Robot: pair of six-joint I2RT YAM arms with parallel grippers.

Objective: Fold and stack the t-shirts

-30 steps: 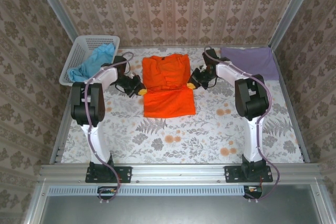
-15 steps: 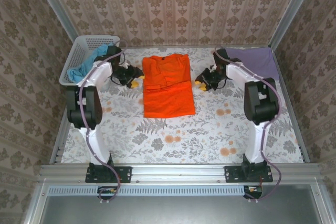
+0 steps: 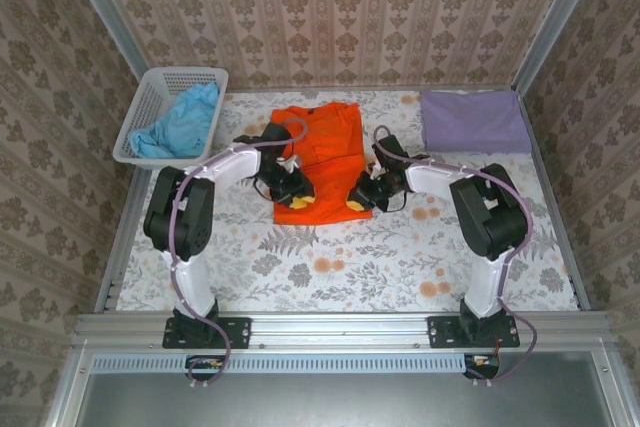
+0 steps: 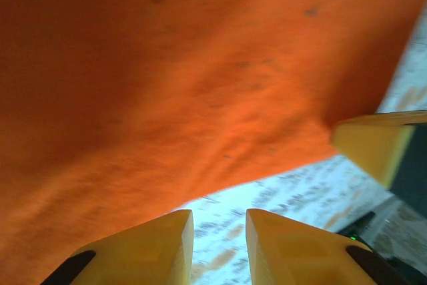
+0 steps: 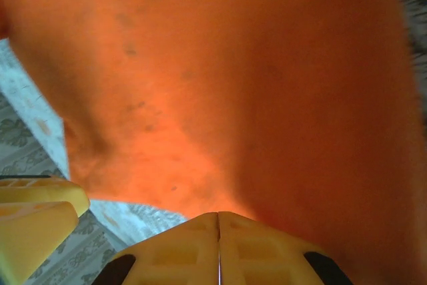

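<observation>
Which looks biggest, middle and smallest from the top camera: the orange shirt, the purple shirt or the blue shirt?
1. orange shirt, lying on the table.
2. purple shirt, folded.
3. blue shirt, bunched in the basket, so part may be hidden.

Both arms reach inward, left tool [image 4: 213, 221] slightly parted, right tool [image 5: 219, 221] pressed closed.

Left wrist view. Orange t-shirt [image 4: 187, 78] fills the upper field, its lower edge running diagonally above the pale patterned table cover [image 4: 287, 195]. Left gripper [image 4: 219, 231]: two yellow fingers at the bottom, narrowly parted, nothing between them, just short of the edge. A second yellow fingertip [image 4: 373, 145] meets the shirt's edge at right.
</observation>
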